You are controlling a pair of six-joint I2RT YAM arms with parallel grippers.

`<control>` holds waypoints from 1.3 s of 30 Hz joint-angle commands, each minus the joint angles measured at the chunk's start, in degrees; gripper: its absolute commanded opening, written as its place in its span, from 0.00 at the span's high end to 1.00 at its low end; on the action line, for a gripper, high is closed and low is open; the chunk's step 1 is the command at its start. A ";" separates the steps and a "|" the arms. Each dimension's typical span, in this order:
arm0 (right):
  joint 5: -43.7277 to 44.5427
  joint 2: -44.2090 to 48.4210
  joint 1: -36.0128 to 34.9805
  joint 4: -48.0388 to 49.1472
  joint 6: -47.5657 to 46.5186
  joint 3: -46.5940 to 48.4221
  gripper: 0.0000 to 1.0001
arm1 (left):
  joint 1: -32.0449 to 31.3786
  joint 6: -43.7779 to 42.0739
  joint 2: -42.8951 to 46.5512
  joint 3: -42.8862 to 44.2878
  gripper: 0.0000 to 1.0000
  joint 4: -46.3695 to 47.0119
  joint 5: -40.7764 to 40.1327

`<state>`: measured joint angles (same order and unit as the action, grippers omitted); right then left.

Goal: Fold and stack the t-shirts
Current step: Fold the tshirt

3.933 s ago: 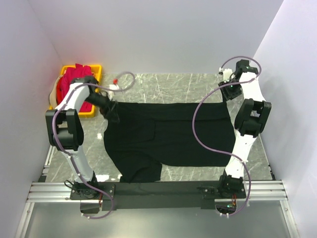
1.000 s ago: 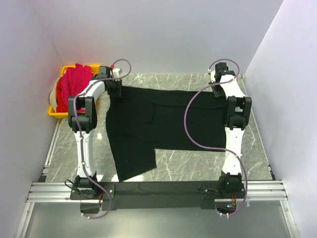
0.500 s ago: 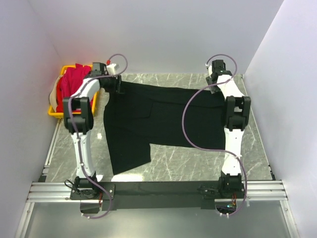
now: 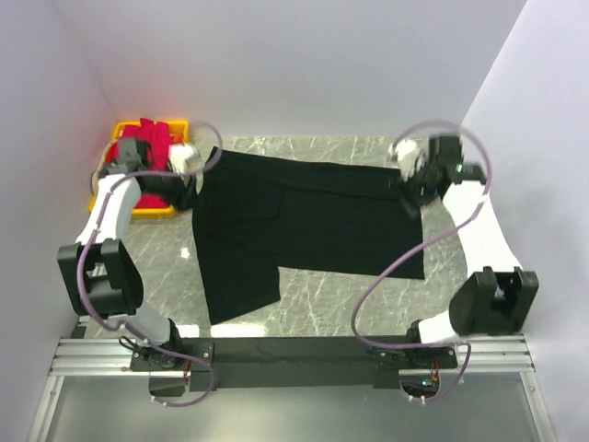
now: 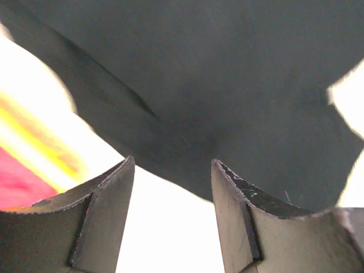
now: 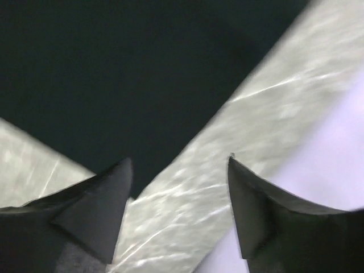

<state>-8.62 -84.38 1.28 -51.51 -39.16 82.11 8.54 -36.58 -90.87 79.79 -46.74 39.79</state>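
Observation:
A large black t-shirt point(image 4: 313, 216) lies flat on the marble table point(image 4: 368, 304), with one sleeve reaching toward the near edge at the left. My left gripper point(image 4: 187, 188) hovers at the shirt's far left corner. It is open and holds nothing. In the left wrist view the black t-shirt point(image 5: 227, 85) lies just past the left gripper point(image 5: 170, 166). My right gripper point(image 4: 410, 191) is over the shirt's far right corner, open and holding nothing. The right gripper point(image 6: 176, 162) frames bare marble in the right wrist view, the black t-shirt point(image 6: 114, 68) lying beyond. Pink t-shirts point(image 4: 140, 145) sit heaped in the crate.
A yellow crate point(image 4: 147, 213) stands at the far left corner, against the left wall point(image 4: 46, 138). It shows as a blurred yellow streak point(image 5: 34, 142) in the left wrist view. The right wall point(image 6: 318, 159) is close behind my right gripper. Cables loop over both arms.
Both grippers have opened and let go of the shirt's far corners. Both arms have swung outward and back. The shirt now lies flat where it was laid.

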 commanded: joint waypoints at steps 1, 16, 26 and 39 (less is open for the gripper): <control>-2.81 3.50 -0.22 -2.83 -8.47 -17.26 0.29 | -0.10 -13.25 0.42 -7.35 0.39 -6.71 1.70; 5.80 10.02 -1.01 14.06 -12.17 -40.44 0.40 | -3.00 -19.93 0.43 -19.23 0.39 0.42 -5.69; 6.06 9.76 -1.01 13.36 -14.72 -43.51 0.41 | -3.61 -22.66 -0.45 -19.85 0.39 -0.45 -5.34; 12.67 2.11 -1.01 22.06 -14.28 -44.85 1.00 | -8.10 -24.77 1.49 -28.54 0.42 11.30 -12.18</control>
<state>1.26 -79.37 -0.01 -35.79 -52.53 37.95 1.67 -59.33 -91.33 52.40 -41.10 29.50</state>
